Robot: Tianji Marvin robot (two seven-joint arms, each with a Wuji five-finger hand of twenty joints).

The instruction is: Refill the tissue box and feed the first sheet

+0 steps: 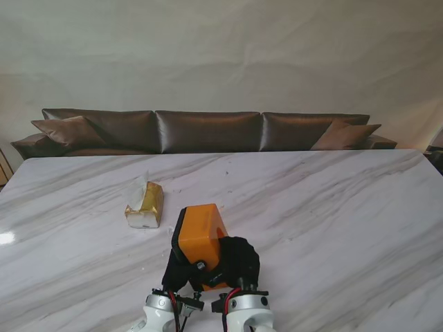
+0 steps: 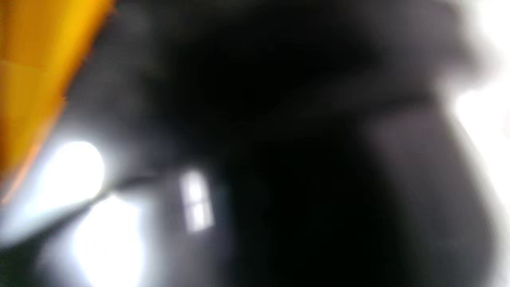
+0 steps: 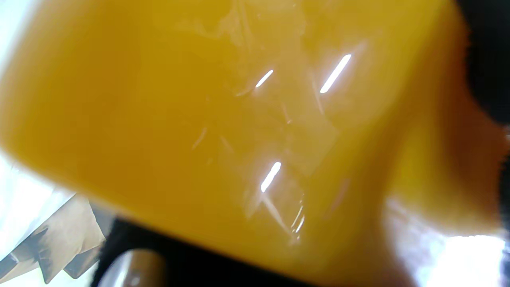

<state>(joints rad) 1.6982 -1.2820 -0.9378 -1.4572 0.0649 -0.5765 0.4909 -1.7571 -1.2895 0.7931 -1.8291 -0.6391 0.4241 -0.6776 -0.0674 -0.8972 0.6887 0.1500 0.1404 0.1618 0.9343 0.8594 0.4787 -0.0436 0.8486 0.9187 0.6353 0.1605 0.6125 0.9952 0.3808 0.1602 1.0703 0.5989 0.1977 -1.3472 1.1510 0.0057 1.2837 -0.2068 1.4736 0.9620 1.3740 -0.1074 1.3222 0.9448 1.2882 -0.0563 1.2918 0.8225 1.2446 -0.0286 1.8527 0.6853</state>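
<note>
- The white, grey-veined marble table (image 1: 332, 207) fills most of the stand's view. Its far edge runs just in front of a long brown leather sofa (image 1: 208, 130), and its left and right edges run out of view. The right half is bare stone with wide room to move. The far left is bare too, apart from one bright glare spot.
- The orange, glossy, box-shaped tissue holder (image 1: 201, 238) is held up in the air near me, over the middle of the table, between my two hands. Its long axis points away from me and it is tipped, the far end raised. In the right wrist view its shiny orange wall (image 3: 223, 131) fills nearly the whole picture, with small light streaks and faint scuffs. The left wrist view catches only an orange corner (image 2: 36, 63).
- My right hand (image 1: 242, 261), in a black glove, is pressed against the holder's right side with its fingers wrapped on it.
- My left hand (image 1: 181, 271), also in black, grips the holder's near-left side. That wrist view is mostly dark blur, so I cannot make out single fingers.
- The small gold-wrapped tissue pack (image 1: 145, 205) lies on the table to the left of the holder and farther from me, well apart from it, with a little white tissue showing at its far end. Bare marble surrounds it on all sides.
</note>
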